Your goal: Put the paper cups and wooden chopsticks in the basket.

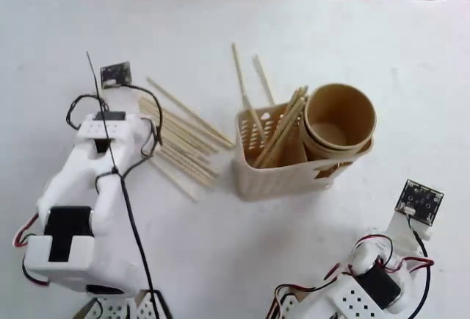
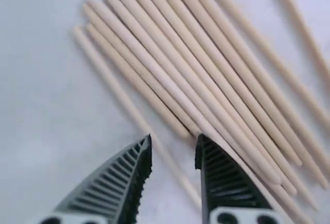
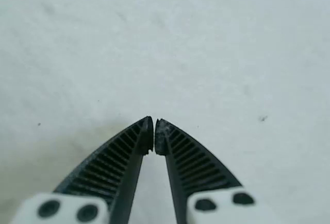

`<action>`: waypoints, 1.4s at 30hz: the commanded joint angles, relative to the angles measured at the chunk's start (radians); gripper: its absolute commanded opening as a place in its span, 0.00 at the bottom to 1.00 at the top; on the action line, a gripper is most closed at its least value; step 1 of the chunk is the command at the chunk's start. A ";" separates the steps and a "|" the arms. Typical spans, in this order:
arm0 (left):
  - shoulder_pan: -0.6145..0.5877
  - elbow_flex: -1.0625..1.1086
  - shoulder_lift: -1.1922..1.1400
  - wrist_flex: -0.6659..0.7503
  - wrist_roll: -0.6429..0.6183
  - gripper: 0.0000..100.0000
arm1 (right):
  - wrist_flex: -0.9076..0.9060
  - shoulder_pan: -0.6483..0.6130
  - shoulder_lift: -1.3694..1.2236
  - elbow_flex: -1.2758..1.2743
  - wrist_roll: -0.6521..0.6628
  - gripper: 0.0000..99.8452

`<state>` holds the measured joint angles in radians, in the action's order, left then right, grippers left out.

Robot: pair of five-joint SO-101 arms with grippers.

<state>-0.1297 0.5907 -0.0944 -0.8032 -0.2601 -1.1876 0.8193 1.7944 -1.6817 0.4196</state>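
Your right gripper (image 3: pixel 154 136) is over the table (image 1: pixel 411 54) by its near edge, fingers together. Your left gripper (image 2: pixel 172 152), fingers slightly apart, hovers over loose chopsticks (image 2: pixel 196 69). Mid-table, the basket (image 1: pixel 279 179) holds stacked cups (image 1: pixel 339 117) and several sticks (image 1: pixel 279 131).

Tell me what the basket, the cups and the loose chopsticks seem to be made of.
Basket: probably moulded plastic, cream and smooth, with regular slotted holes in its wall. Cups: likely paper, matte tan, with a thin rolled rim, nested. Chopsticks: bare pale wood, matte, no varnish shine.
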 commanded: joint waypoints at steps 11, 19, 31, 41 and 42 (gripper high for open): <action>0.018 -0.034 -0.010 0.017 -0.011 0.16 | 0.010 0.005 0.008 -0.009 -0.003 0.02; 0.018 -0.032 -0.012 0.017 -0.302 0.16 | 0.010 0.005 0.008 -0.009 -0.003 0.02; -0.025 -0.009 -0.015 -0.087 -0.324 0.15 | 0.010 0.002 0.008 -0.009 -0.003 0.02; -0.084 -0.012 -0.016 -0.095 -0.322 0.15 | 0.010 0.004 0.008 -0.009 -0.003 0.02; -0.082 -0.015 -0.016 -0.095 -0.322 0.15 | 0.010 0.004 0.008 -0.009 -0.003 0.02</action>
<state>-0.1926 0.5846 -0.1097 -0.8953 -0.5838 -1.1876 0.8178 1.7944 -1.6817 0.4196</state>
